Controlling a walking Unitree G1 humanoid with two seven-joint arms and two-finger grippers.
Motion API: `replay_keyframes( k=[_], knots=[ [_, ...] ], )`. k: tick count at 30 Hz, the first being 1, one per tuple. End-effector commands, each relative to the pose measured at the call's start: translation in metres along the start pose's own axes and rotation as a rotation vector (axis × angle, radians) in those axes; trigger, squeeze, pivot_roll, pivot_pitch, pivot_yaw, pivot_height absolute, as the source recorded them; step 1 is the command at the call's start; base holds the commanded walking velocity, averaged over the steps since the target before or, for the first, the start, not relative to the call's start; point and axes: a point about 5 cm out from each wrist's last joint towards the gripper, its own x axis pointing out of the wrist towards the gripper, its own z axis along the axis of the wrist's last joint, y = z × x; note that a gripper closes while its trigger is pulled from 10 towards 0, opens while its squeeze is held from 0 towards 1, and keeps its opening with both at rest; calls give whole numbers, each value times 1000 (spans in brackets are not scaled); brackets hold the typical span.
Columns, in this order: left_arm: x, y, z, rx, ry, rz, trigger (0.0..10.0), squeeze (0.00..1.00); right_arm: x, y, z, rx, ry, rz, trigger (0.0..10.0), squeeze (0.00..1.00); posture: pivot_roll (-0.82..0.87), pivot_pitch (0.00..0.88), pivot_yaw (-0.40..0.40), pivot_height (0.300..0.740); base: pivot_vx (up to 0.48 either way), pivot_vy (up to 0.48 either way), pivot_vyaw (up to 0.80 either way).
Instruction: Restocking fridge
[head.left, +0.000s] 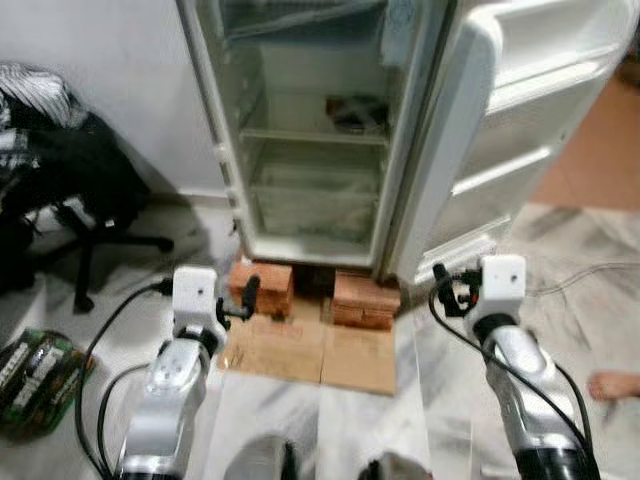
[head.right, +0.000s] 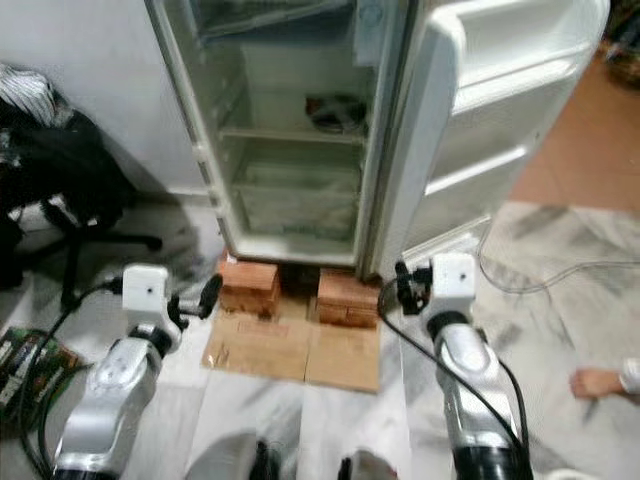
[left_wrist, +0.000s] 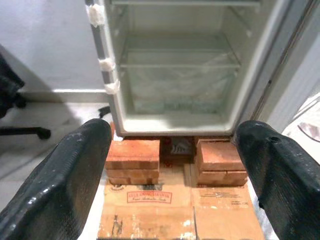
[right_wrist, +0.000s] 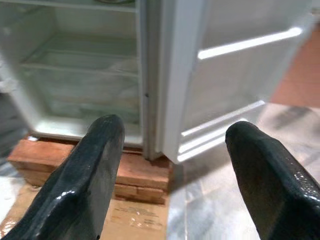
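The white fridge (head.left: 318, 140) stands open ahead of me, its door (head.left: 520, 120) swung out to the right. Its glass shelves and bottom drawer look bare except for a dark item (head.left: 355, 112) on the middle shelf. My left gripper (head.left: 245, 297) is held low in front of the fridge's left side, open with nothing between its fingers (left_wrist: 65, 185). On the other side my right gripper (head.left: 445, 290) hovers by the door's lower corner, also open and empty, as its fingers (right_wrist: 90, 175) show in the right wrist view.
The fridge rests on red bricks (head.left: 262, 285) with flattened cardboard (head.left: 310, 350) in front. A green pack of cans (head.left: 35, 370) lies on the floor at the left, near a black office chair (head.left: 80, 200). A person's foot (head.left: 612, 385) and a cable (head.left: 580, 285) are at the right.
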Motion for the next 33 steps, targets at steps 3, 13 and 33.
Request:
replay_keyframes(
  k=[3, 13, 33],
  knots=[
    [-1, 6, 7, 14, -36, 1, 10000, 0, -2, 10, 3, 16, -19, 18, 10000, 0, -9, 124, 39, 740, 0, 0, 0],
    [-16, 19, 10, 10, -36, 8, 10000, 0, -11, 17, 16, 14, -106, 22, 10000, 0, 16, 159, 63, 740, 0, 0, 0],
    [-21, 18, 15, -19, -48, 5, 10000, 0, -29, 15, 15, 50, -161, -53, 10000, 0, 17, 165, 77, 740, 0, 0, 0]
  ],
)
